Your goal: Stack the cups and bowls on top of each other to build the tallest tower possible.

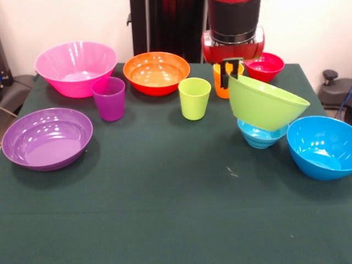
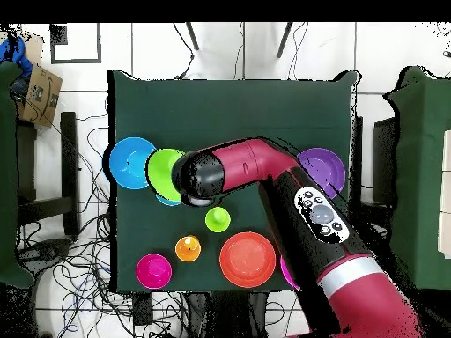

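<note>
Green cloth table [image 1: 165,209], ten plastic pieces out.

Gripper [image 1: 231,73] comes down from the red and black arm [image 2: 264,172] just right of centre in the front view. Its black fingers [image 1: 225,74] are closed on the left rim of the lime green bowl [image 1: 265,103], one finger outside the wall, the other inside. The bowl hangs tilted, the gripped edge high, the mouth tipped toward the camera's right. Its underside sits over the small light blue bowl [image 1: 262,135]; I cannot tell whether the two touch. In the overhead view the arm's black wrist covers part of the green bowl, which hides most of the light blue one.

Big blue bowl [image 1: 322,146] stands just right of the light blue one, apart from it, mouth up.

Orange cup [image 1: 220,82] stands behind the gripper, mostly hidden by it. Small red bowl [image 1: 264,66] stands near it at the far edge.

Lime green cup [image 1: 194,98] stands upright mid-table. Orange bowl [image 1: 156,72] is behind it. Purple cup [image 1: 109,98] stands upright just in front of the big pink bowl [image 1: 76,67]. Shallow purple bowl [image 1: 47,137] sits alone at the near left.

Nothing else is stacked; every other piece rests on the cloth by itself.
</note>
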Robot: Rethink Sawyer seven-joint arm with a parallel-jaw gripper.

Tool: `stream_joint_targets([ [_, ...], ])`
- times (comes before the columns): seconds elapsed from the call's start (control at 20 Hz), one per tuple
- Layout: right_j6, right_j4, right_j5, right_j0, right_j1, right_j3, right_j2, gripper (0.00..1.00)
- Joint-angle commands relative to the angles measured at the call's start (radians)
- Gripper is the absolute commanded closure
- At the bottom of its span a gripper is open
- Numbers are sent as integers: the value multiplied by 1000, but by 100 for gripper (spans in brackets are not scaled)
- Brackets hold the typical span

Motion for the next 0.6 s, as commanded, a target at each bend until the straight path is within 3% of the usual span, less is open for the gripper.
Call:
stream_joint_targets([
  [0.05, -357, -77, 89, -41, 68, -87, 54, 100],
  [0.6, -433, -77, 123, -100, 82, -99, 70, 100],
])
